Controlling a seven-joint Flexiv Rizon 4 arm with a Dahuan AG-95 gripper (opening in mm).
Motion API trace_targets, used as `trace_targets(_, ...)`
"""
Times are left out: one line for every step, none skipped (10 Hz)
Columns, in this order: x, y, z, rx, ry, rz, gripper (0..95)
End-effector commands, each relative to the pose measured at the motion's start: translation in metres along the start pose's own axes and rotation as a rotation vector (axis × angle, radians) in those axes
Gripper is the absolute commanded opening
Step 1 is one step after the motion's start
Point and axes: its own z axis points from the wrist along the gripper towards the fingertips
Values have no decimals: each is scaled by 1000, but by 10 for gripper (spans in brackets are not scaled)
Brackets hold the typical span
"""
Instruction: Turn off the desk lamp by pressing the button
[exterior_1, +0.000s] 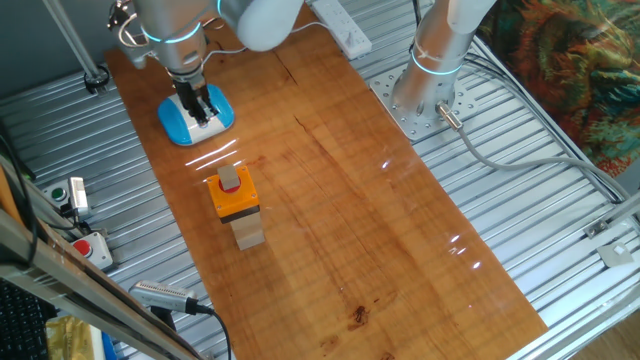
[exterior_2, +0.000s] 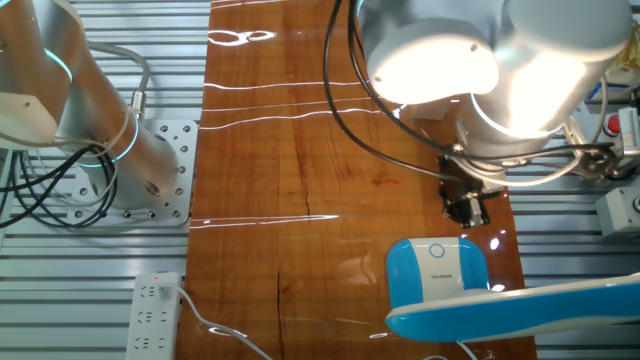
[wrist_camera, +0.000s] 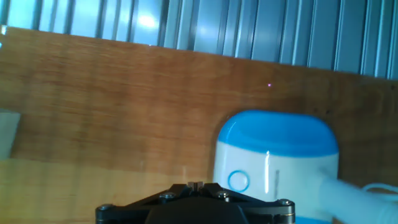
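In one fixed view the desk lamp (exterior_1: 195, 118) sits at the far left end of the wooden table (exterior_1: 340, 200), well apart from the orange box (exterior_1: 234, 195). The gripper (exterior_1: 202, 108) hangs over the lamp's base, presumably lined up for a downward press.

In the other fixed view the gripper (exterior_2: 467, 208) is just beside the base's edge nearest the button (exterior_2: 437, 250).

In the hand view the button (wrist_camera: 237, 180) lies just right of the fingertips. The fingers are together.
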Motion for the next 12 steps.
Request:
trace_targets(3, -6, 10, -13, 34, -275, 0)
trace_targets(4, -7, 12, -20, 48, -308, 0)
trace_targets(6, -10, 17, -22, 66, -389, 0)
trace_targets(8, -14, 21, -19, 74, -463, 0)
trace_targets(11, -19, 26, 0, 95, -567, 0)
trace_targets(14, -22, 30, 40, 126, -683, 0)
trace_targets(15, -24, 33, 58, 141, -732, 0)
trace_targets(15, -24, 36, 59, 142, -777, 0)
trace_targets(15, -24, 39, 64, 148, -820, 0)
trace_targets(15, -24, 42, 66, 151, -832, 0)
trace_targets(15, -24, 45, 67, 153, -844, 0)
trace_targets(16, -23, 50, 69, 155, -871, 0)
